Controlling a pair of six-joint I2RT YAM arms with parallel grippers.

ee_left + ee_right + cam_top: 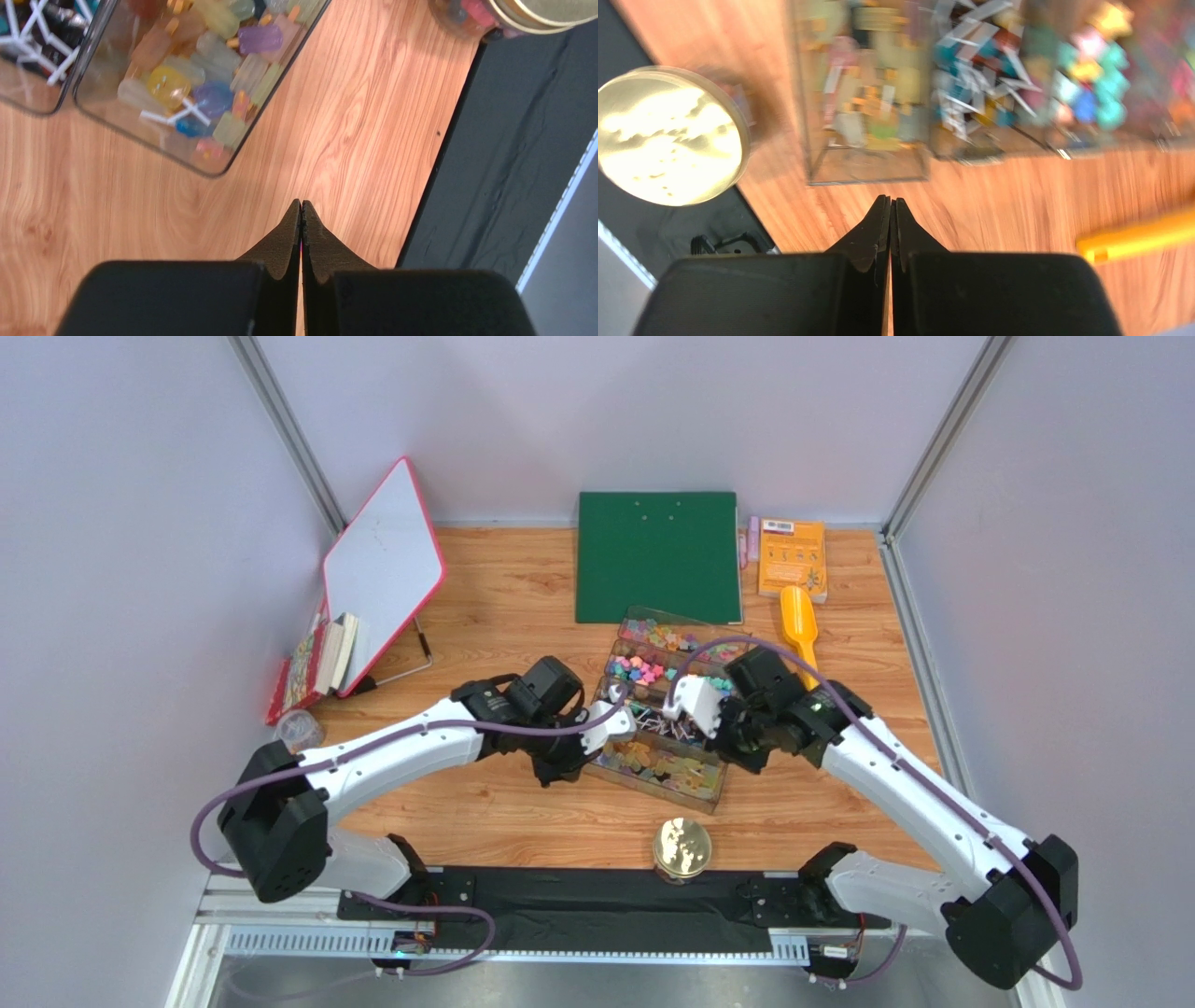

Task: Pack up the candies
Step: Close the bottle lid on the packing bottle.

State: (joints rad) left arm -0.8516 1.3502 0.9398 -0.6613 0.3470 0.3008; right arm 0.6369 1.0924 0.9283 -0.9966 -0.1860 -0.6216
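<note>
left wrist: left tool (pixel 302 205) near candies (pixel 210 98)

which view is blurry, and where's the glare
Right wrist view: motion-blurred, the candies smear together, and the gold jar lid is washed out by glare. Left wrist view: sharp, tabletop grain crisp. Top external view: sharp, only a glint on that lid.

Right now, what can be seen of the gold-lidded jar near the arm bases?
The jar is small, round and upright, its clear wall showing coloured pieces inside. A shiny gold lid, metal by its look, closes it. It stands at the near edge of the wooden table, beside the black strip. Nothing else touches it.
</note>
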